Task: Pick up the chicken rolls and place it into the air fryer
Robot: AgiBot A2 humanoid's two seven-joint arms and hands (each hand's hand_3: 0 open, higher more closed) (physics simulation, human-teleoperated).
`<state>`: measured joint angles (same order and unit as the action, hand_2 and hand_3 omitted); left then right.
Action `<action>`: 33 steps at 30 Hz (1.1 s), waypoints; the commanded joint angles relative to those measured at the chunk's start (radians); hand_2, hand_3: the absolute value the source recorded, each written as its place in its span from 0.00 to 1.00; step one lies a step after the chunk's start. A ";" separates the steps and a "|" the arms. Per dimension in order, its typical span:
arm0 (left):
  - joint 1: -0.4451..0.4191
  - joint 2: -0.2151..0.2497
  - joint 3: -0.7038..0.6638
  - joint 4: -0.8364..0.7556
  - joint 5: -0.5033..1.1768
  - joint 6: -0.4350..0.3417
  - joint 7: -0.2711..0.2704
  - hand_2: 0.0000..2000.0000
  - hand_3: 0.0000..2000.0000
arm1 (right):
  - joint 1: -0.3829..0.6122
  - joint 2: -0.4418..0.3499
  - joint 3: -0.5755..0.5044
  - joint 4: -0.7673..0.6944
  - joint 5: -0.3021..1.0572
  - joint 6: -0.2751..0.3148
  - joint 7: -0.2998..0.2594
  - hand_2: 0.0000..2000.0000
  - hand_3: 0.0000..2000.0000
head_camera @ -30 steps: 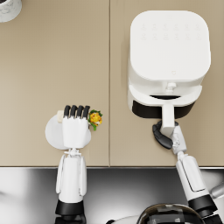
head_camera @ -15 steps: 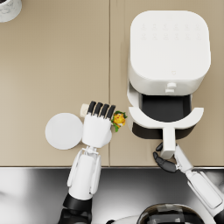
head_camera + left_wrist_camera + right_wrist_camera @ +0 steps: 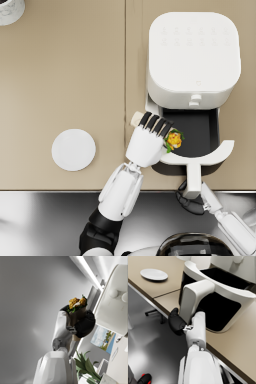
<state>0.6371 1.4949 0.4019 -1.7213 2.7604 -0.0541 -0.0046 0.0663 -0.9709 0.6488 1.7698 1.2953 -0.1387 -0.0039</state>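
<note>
Left hand is gripping the chicken roll, filling end pointing right, and holds it over the left rim of the pulled-out air fryer basket; the roll isn't yet fully over the dark cavity. Right hand sits at the basket handle, off the counter's front edge; its fingers look wrapped around the handle in the right wrist view, so I read it as holding the drawer open. Air fryer body stands by the counter's right edge, white plate near the front edge, well left. Step looks like transport-to-drop. Next move probably: shift the roll right until centred over the basket, lower, then release.
</note>
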 commanded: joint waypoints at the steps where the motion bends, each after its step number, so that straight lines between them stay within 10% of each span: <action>1: 0.049 0.041 0.047 0.007 0.000 0.000 0.000 1.00 1.00 | -0.043 -0.350 0.221 0.078 0.000 0.006 0.000 1.00 1.00; 4: 0.071 0.067 0.087 0.028 0.000 0.000 0.000 1.00 1.00 | -0.059 -0.371 0.220 0.092 0.000 0.021 0.000 1.00 1.00; 5: 0.224 -0.116 0.307 0.054 0.000 0.000 0.000 1.00 1.00 | -0.069 -0.386 0.219 0.093 -0.001 0.030 0.000 1.00 1.00; 6: 0.130 0.047 0.157 0.071 -0.001 -0.002 0.001 1.00 1.00 | -0.084 -0.401 0.219 0.094 0.000 0.040 0.000 1.00 1.00; 7: 0.150 0.059 0.171 0.093 0.000 -0.003 0.001 1.00 1.00 | -0.091 -0.411 0.219 0.088 -0.001 0.052 0.000 1.00 1.00; 8: 0.364 -0.149 0.469 0.131 0.000 -0.004 0.001 1.00 1.00 | -0.101 -0.422 0.219 0.091 -0.001 0.070 -0.001 1.00 1.00; 9: 0.221 0.035 0.248 0.167 -0.001 -0.004 0.001 1.00 1.00 | -0.107 -0.427 0.219 0.088 -0.001 0.091 -0.002 1.00 1.00; 11: 0.235 0.045 0.262 0.214 0.000 -0.007 0.000 1.00 1.00 | -0.131 -0.442 0.220 0.092 0.000 0.163 -0.007 1.00 1.00; 12: 0.233 0.047 0.260 0.230 0.000 -0.008 0.000 0.32 0.84 | -0.140 -0.448 0.220 0.098 0.000 0.217 -0.012 1.00 1.00; 13: 0.232 0.049 0.254 0.244 0.000 0.007 0.001 0.00 0.67 | -0.138 -0.302 -0.303 -0.023 0.001 0.271 -0.017 1.00 1.00; 17: 0.231 0.061 0.216 0.306 0.001 0.026 0.002 0.00 0.02 | -0.160 -0.369 -0.384 -0.018 0.011 0.395 -0.030 1.00 1.00; 33: -0.078 -0.114 -0.124 -0.078 0.001 0.053 0.005 0.00 0.00 | -0.174 -0.399 -0.432 0.029 0.012 0.535 -0.004 1.00 1.00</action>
<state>0.5901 1.4040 0.3459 -1.7297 2.7613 -0.0010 0.0001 -0.1065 -1.3695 0.2164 1.7996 1.3070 0.4025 -0.0089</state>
